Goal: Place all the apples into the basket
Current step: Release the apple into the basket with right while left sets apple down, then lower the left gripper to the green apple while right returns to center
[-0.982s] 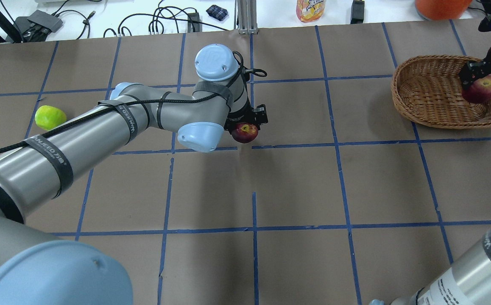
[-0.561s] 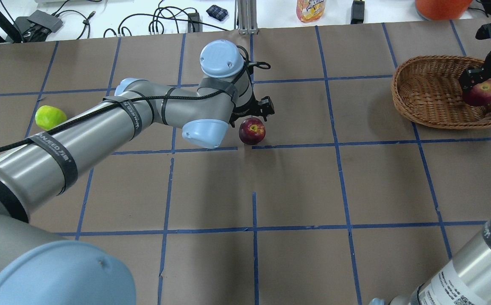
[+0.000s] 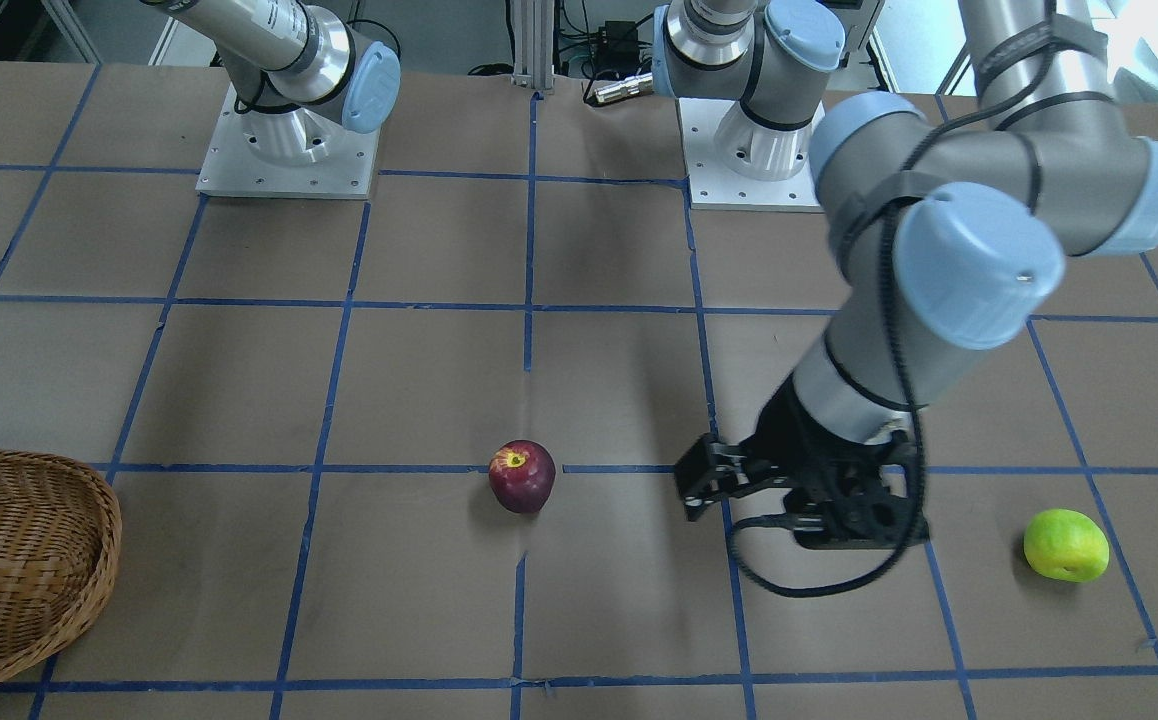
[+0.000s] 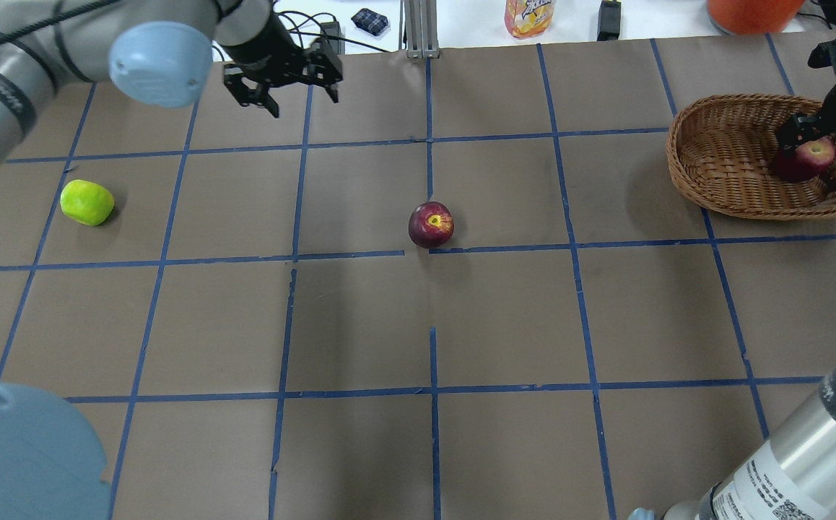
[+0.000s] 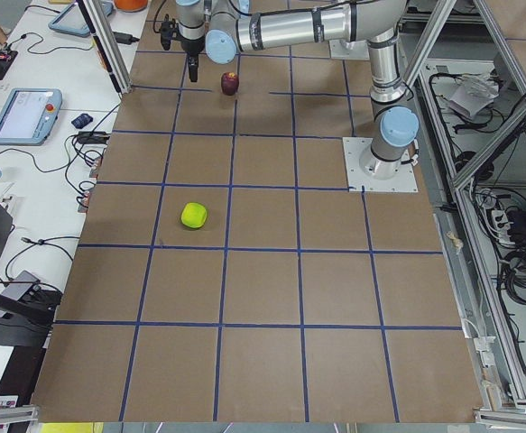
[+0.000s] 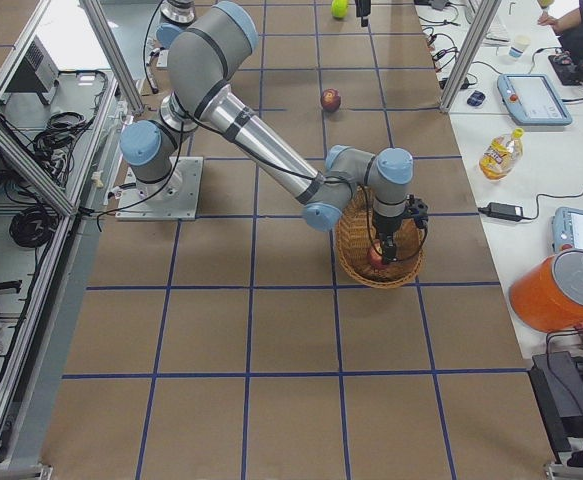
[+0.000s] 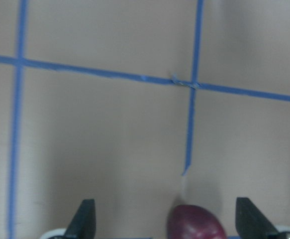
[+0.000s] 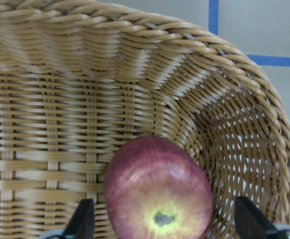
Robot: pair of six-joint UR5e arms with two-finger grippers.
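The dark maroon apple [image 4: 431,224] stands alone at the table's middle and also shows in the front view [image 3: 522,476]. The yellow-green apple [image 4: 86,202] lies far left. My left gripper [image 4: 297,101] is open and empty, raised over the far side, between those two apples in the front view [image 3: 707,490]. The red streaked apple [image 4: 810,159] lies inside the wicker basket [image 4: 721,155] at the far right. My right gripper [image 4: 802,139] hovers just above it. In the right wrist view its fingers [image 8: 85,221] stand wide apart on either side of that apple [image 8: 159,194], not touching it.
Beyond the table's far edge lie cables, a juice bottle [image 4: 529,16] and an orange container [image 4: 750,13]. The right arm's forearm [image 4: 808,462] crosses the near right corner. Blue tape lines grid the brown table.
My left gripper let go of the maroon apple, which now rests on the table, and swung away to the far left. My right gripper lowered the red apple into the basket and opened.
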